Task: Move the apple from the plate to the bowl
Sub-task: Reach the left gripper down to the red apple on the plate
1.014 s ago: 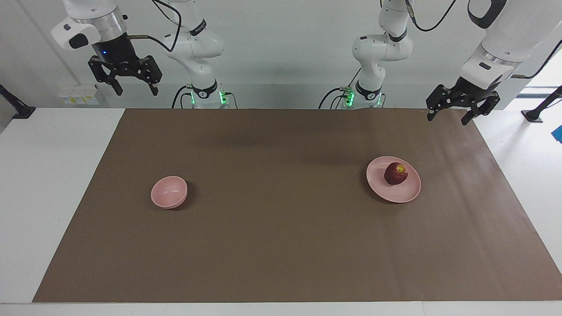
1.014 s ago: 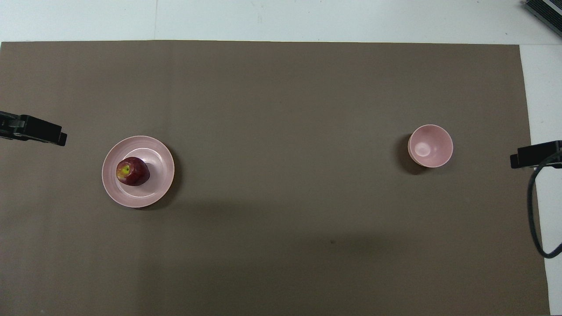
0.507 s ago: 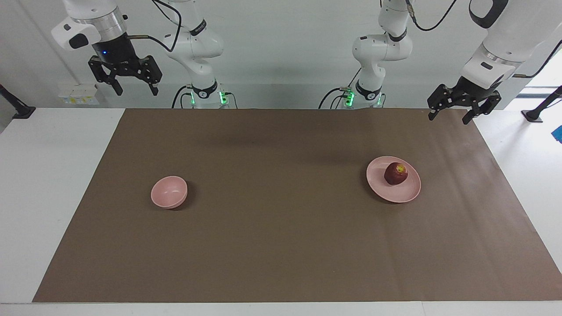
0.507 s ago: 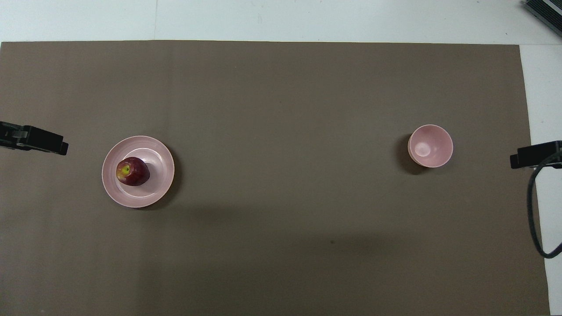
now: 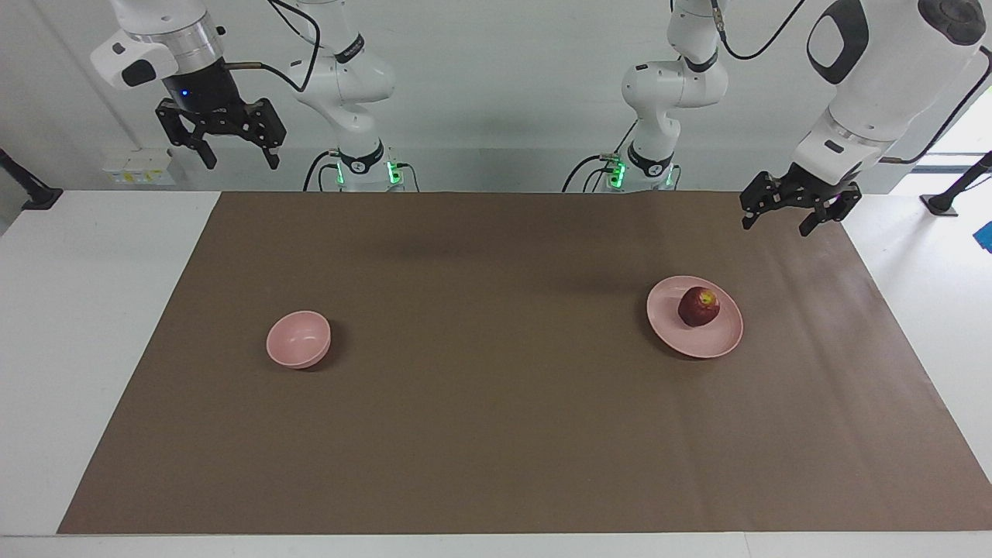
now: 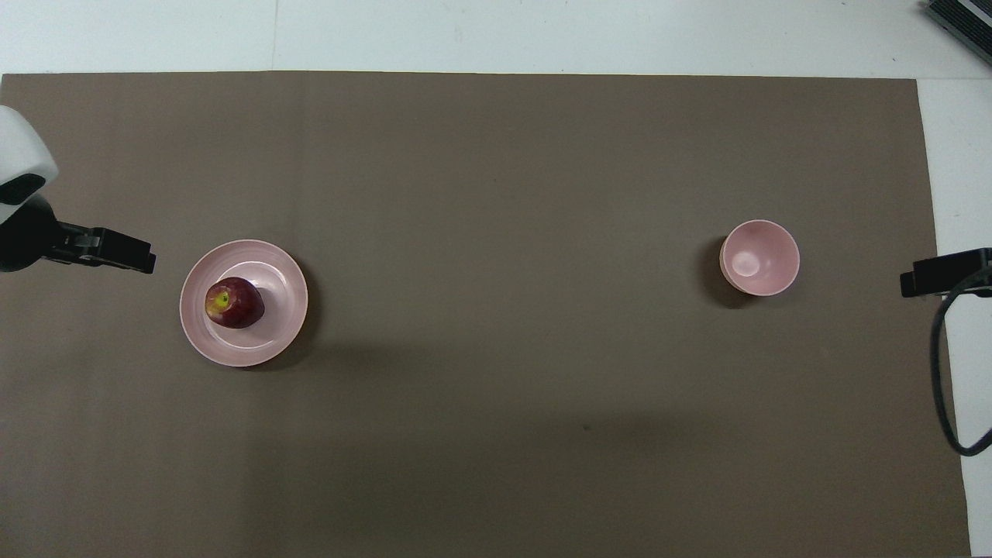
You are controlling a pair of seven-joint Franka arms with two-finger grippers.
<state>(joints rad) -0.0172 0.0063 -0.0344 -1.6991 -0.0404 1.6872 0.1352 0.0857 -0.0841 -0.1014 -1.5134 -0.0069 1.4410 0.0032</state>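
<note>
The left gripper (image 5: 776, 225) hangs in the air over the brown mat (image 5: 496, 434) at the left arm's end of the table, its two fingers spread wide and pointing down, holding nothing. Its white forearm slopes steeply up from the wrist toward the upper corner of the facing view. In the overhead view only one black finger and part of the white wrist show at the edge, just beside the plate (image 6: 287, 263) without covering it.

On that pale pink plate sits the dark red apple (image 5: 699, 307), stem dimple up, slightly off centre.

The right gripper (image 5: 236, 159) waits high at the right arm's end, fingers wide apart and empty, wrist pointing straight down.

The small pink bowl (image 5: 298, 339) stands on the mat toward the right arm's end, well apart from the plate.
</note>
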